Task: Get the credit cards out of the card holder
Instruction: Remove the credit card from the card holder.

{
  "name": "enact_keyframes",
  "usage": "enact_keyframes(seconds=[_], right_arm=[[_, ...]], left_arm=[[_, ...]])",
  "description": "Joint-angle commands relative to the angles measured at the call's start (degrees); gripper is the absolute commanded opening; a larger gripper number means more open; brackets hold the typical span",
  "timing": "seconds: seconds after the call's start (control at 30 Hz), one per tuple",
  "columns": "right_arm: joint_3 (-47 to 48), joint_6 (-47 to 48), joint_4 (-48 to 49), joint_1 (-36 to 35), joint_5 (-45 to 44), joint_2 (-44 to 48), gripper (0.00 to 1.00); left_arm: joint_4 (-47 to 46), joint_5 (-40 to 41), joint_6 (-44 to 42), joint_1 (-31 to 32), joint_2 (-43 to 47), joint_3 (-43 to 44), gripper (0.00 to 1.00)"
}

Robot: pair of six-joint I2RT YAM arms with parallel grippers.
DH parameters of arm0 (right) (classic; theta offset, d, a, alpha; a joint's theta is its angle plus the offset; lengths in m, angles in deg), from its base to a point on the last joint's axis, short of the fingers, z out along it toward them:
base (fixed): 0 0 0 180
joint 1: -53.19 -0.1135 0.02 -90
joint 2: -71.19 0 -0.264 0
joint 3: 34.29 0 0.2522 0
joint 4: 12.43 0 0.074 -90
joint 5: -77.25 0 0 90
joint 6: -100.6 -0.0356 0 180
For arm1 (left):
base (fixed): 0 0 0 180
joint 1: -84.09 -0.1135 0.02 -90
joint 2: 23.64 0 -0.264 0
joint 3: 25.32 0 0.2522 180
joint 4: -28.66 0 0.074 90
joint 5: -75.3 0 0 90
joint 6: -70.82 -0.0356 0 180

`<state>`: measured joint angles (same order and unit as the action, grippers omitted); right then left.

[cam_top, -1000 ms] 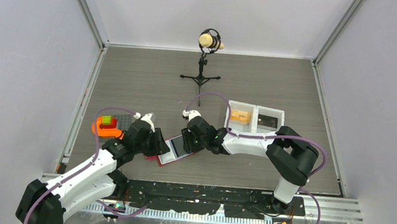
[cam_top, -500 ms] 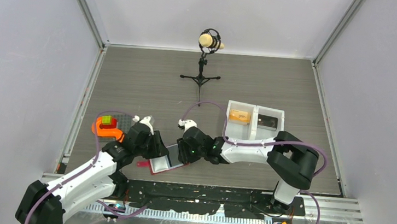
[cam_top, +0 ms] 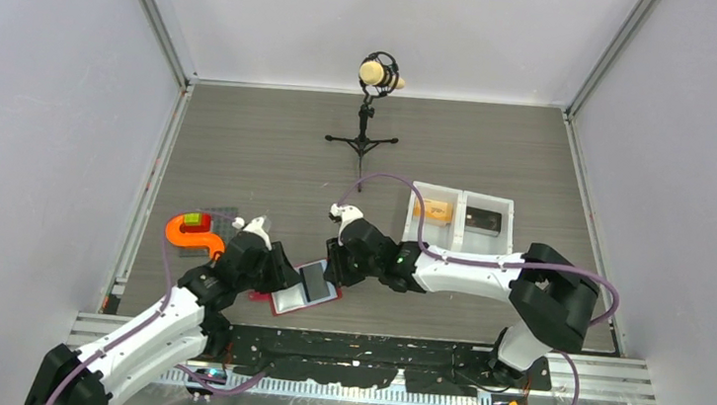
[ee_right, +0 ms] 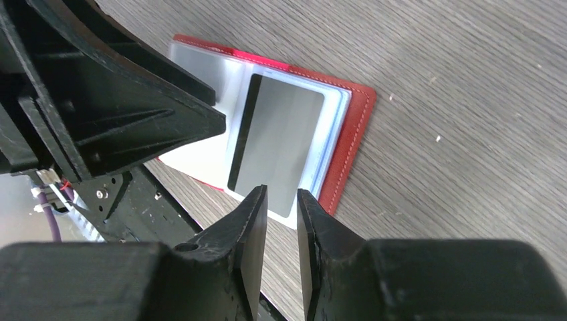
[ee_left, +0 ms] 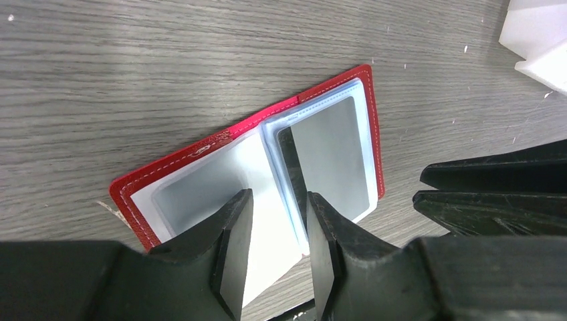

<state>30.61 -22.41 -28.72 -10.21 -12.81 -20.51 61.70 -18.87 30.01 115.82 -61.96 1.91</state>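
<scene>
pale walls [cam_top: 39,82] close three sides of a grey wood-grain table [cam_top: 271,144]. metal posts [cam_top: 152,14] rise at the far corners. a rail [cam_top: 616,371] edges the near side. light is even.

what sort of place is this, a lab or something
Probably a robotics lab test cell: two white-and-black robot arms bolted at the near edge of a wood-grain table, plain grey walls boxing it in, and a microphone on a small tripod.
</scene>
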Motion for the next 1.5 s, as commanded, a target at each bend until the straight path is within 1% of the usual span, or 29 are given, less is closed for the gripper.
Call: enact_keyframes(seconds=[0.0, 0.17, 0.57, 0.97, 1.27, 1.47], right_arm=[[1.1, 0.6, 6.8, 1.3, 4.7, -1.6, 0.30], [1.5, -0.4, 10.2, 2.6, 8.8, -4.9, 0.30], [-1.3, -2.3, 12.7, 3.4, 8.8, -8.8, 0.31], [-5.4, -7.1, 17.2, 4.6, 10.5, -9.9, 0.28], [-6.9, -8.0, 18.3, 5.3, 10.9, -9.7, 0.27], [-6.9, -8.0, 18.3, 5.3, 11.0, -9.6, 0.27]], left_arm=[[-2.8, 0.4, 2.1, -0.2, 1.8, -1.5, 0.37], [-4.4, -0.2, 3.6, -0.2, 2.6, -3.0, 0.37], [-6.7, -0.7, 4.7, -0.2, 2.4, -4.4, 0.42], [-9.3, -2.3, 6.7, -0.2, 3.8, -6.6, 0.42], [-12.3, -3.0, 9.3, -0.2, 5.9, -9.0, 0.35], [-13.8, -3.6, 10.0, -0.2, 6.0, -9.5, 0.33]])
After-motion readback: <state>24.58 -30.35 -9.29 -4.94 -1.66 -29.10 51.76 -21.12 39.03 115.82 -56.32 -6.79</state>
